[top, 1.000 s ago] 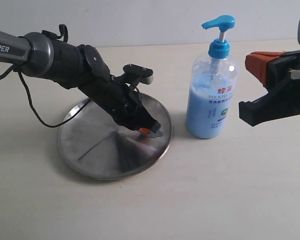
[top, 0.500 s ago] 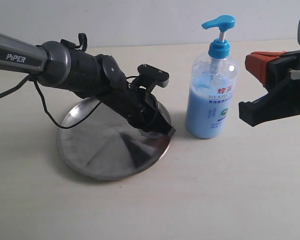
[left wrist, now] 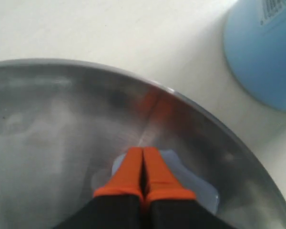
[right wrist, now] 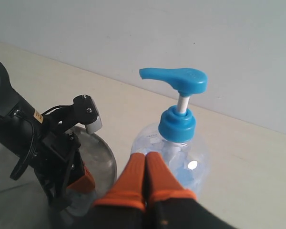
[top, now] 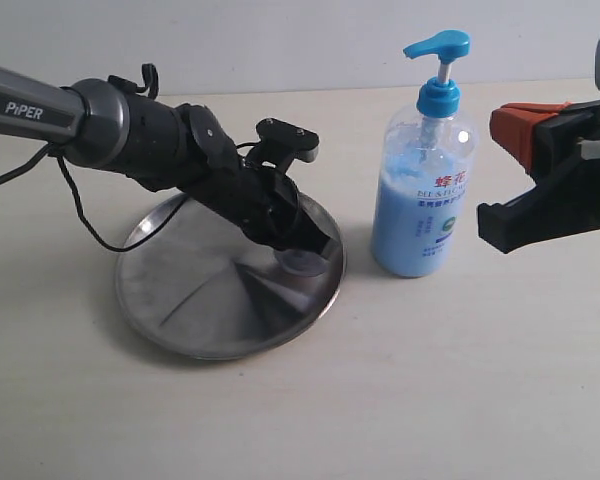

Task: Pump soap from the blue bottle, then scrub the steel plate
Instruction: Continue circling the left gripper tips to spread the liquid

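Observation:
The steel plate (top: 200, 290) lies left of centre on the table, also seen as the steel plate (left wrist: 47, 124). My left gripper (top: 315, 255) is shut, tips down on the plate's right side; the left gripper (left wrist: 143, 152) rests in a pale blue patch of soap (left wrist: 190, 183). A little soap (top: 302, 265) shows under the tips. The blue bottle (top: 422, 190) stands upright just right of the plate, pump head raised. My right gripper (right wrist: 145, 160) is shut and empty, held apart from the blue bottle (right wrist: 181, 143), to its right in the exterior view.
The table (top: 430, 380) is a pale beige surface with a light wall behind. A black cable (top: 75, 215) loops from the left arm over the plate's left edge.
The left gripper swept across the plate's right side, first toward the rim, then back a little, tips staying on the steel. The right arm and bottle stayed still.

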You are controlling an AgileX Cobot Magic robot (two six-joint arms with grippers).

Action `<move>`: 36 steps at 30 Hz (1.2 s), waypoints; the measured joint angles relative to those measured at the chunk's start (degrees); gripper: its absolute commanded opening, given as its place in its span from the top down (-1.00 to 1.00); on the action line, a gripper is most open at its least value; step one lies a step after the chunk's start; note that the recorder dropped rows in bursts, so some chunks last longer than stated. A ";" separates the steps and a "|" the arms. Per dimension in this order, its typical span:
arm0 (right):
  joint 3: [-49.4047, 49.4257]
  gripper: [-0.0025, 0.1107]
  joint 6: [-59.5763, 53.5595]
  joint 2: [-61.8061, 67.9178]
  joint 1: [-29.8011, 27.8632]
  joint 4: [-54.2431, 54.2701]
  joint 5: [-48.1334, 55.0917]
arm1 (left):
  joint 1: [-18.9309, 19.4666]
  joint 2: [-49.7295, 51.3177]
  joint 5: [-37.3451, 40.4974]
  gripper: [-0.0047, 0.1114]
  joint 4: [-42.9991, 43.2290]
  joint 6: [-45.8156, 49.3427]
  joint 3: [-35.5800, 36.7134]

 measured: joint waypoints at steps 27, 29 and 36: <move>0.00 0.96 0.00 0.00 0.00 0.00 0.11 | 0.41 -0.44 11.07 0.92 3.08 -1.61 -0.70; 0.00 0.96 0.00 0.00 0.00 0.00 0.11 | 0.64 -0.65 10.64 0.92 5.06 -3.63 -0.70; 0.00 0.96 0.00 0.00 0.00 0.00 0.11 | 1.46 -0.68 6.55 0.92 7.98 -6.35 -0.70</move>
